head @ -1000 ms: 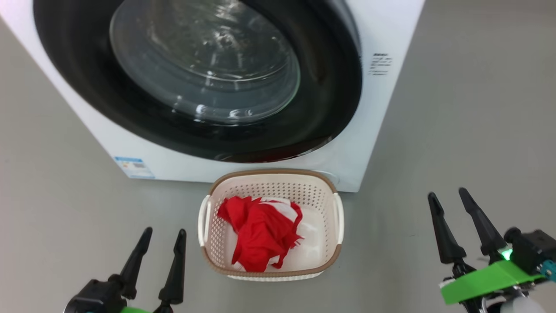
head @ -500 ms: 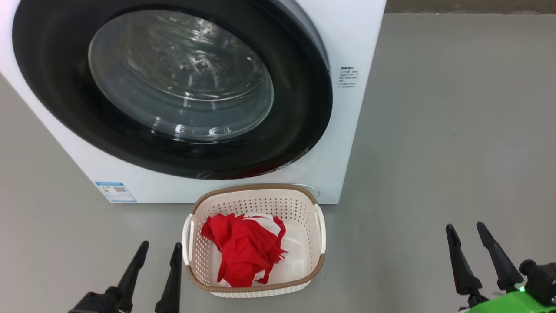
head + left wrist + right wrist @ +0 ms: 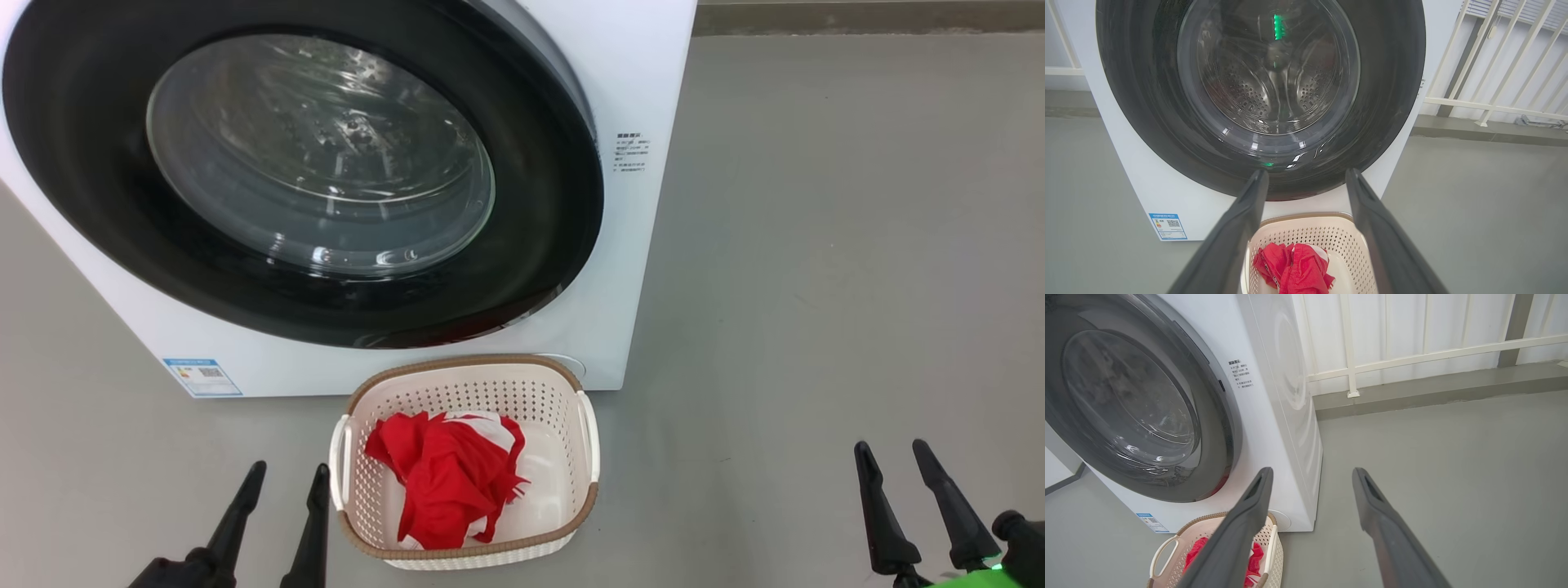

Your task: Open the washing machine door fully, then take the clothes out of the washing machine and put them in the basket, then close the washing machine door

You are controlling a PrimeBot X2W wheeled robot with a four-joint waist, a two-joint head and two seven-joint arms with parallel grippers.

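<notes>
The white washing machine stands ahead with its black-rimmed washing machine door shut against the front. Through the glass in the left wrist view the steel drum shows. The red and white clothes lie bunched in the cream basket on the floor right in front of the machine. My left gripper is open with nothing in it, just left of the basket. Far off to the basket's right, my right gripper hangs open and holds nothing.
Grey floor spreads to the right of the machine. A white railing and a low kerb run behind it. A blue label marks the machine's lower left corner.
The head camera has tilted up and pulled back, so machine and basket sit lower and further left in its view. Both grippers now show lower in that view.
</notes>
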